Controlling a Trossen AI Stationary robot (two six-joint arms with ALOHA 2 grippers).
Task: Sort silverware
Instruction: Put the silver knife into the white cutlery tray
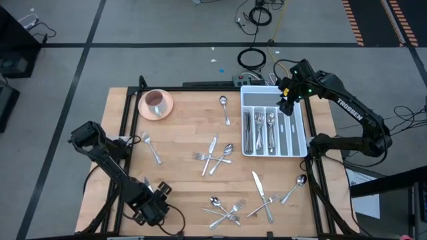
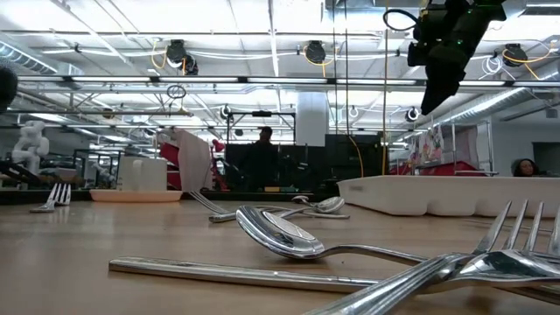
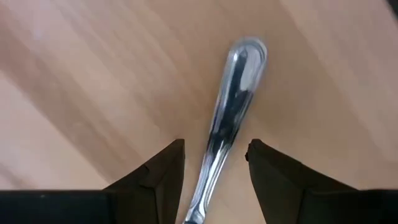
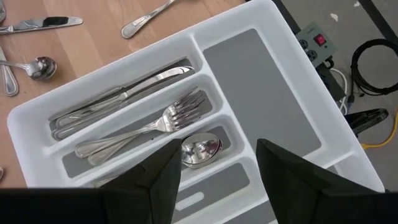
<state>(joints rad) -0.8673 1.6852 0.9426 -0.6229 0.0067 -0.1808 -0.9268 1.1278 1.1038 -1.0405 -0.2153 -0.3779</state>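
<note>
The silverware lies scattered on the wooden table (image 1: 180, 127), and some of it is sorted in the white divided tray (image 1: 301, 127). My left gripper (image 1: 155, 197) is at the table's near left, pointing down and open. A silver handle (image 3: 239, 74) lies on the wood between its fingers (image 3: 216, 155), with a gap on each side; the piece's other end is hidden. My right gripper (image 1: 287, 107) hangs open above the tray (image 4: 155, 56), well clear of it (image 2: 430, 105), with nothing between its fingers (image 4: 217, 162). In the tray's slots lie knives (image 4: 124, 93), forks (image 4: 155, 124) and spoons.
Loose pieces lie as a fork at the left (image 1: 151, 147), a spoon at the far middle (image 1: 225, 110), a crossed pile in the middle (image 1: 215, 157), a pile at the near edge (image 1: 227, 210) and a knife, fork and spoon at the near right (image 1: 267, 197). A pink cup on its saucer (image 1: 156, 103) stands far left.
</note>
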